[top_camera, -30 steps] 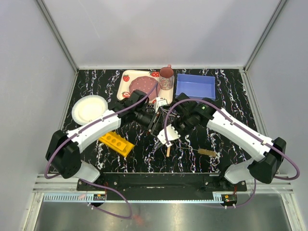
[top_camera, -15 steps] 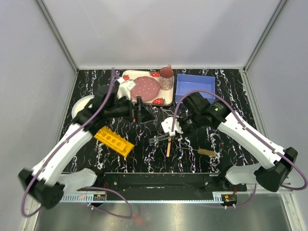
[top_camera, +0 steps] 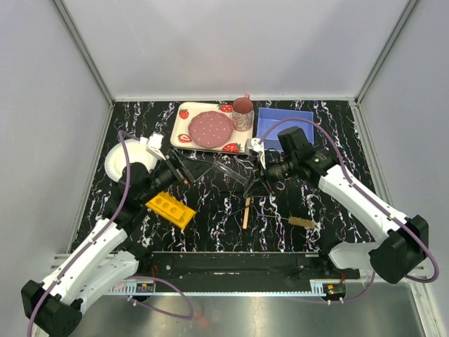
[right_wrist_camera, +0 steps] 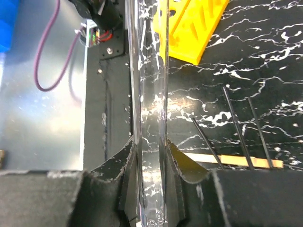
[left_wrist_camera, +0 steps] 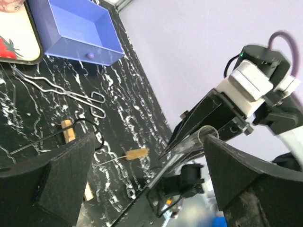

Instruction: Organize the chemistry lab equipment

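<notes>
Lab equipment is scattered over the black marbled table, so let's run it from biggest to smallest, placing everything off the yellow rack.

The left arm climbs past the rack's left end. The left jaws hang just behind the rack, spread wide with nothing between them. The right arm sweeps in from the far right. The right jaws, behind and to the right of the rack, are pinched on a clear glass tube.

On to the big flat pieces. The strawberry-print tray lies well behind the rack, carrying the pink plate, with the cup at its far right corner. The blue bin sits behind and well to the right of the rack. The white plate rests behind the rack's left end, partly under the left arm.

The rack itself lies flat on the table, round holes facing up, set at an angle.

Back to that tube: it slants in the right jaws, free end reaching toward the rack and open mouth lifted off the table.

The wire tongs lie flat, right of the rack and a little behind it. The wooden stick lies to the rack's right, about level with it. Smallest of all, the tan-bristled brush lies farther right of the rack again.
</notes>
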